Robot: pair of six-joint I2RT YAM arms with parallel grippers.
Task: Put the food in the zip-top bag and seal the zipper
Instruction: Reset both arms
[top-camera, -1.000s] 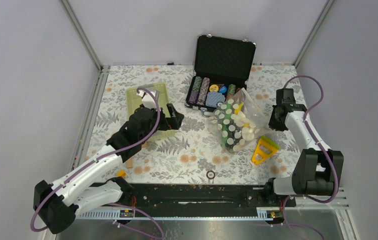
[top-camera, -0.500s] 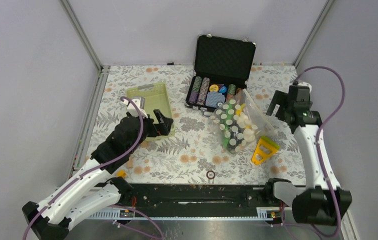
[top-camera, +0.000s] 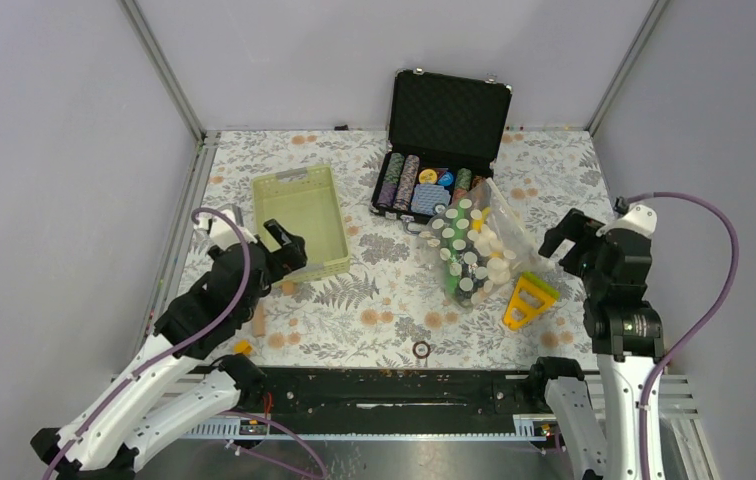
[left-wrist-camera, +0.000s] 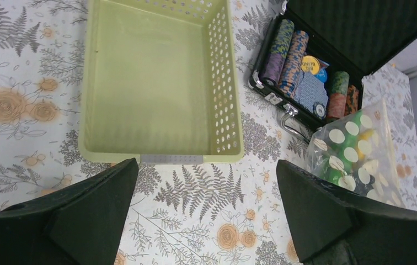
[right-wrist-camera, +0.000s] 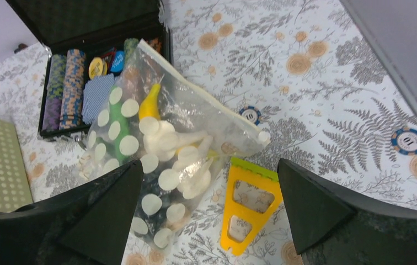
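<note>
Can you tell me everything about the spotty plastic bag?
The zip-top bag is crinkly clear plastic printed with cream dots. It lies on the flowery table, bulging with toy food: a yellow banana, a green piece, white bulbs. Its zipper runs along one long edge; I cannot tell if it is sealed. The black chip case and a yellow tool lie beside it.

- Open lane, centre: bare floral table (top-camera: 379, 300) between the lime basket (top-camera: 299, 210) on the left and the dotted bag (top-camera: 469, 255) on the right. It is passable from the near edge to the far wall.
- Obstacle, far centre: black chip case (top-camera: 451, 118) with its lid upright. The bag's far end lies just beside it, with no clear gap.
- Obstacle, right: yellow triangular tool (top-camera: 529, 300), just beside the bag's near corner.
- Open strip, far right: only flat loose chips (right-wrist-camera: 249, 115) lie there.
- Near edge: a small ring (top-camera: 421, 349) lies flat and low.
</note>
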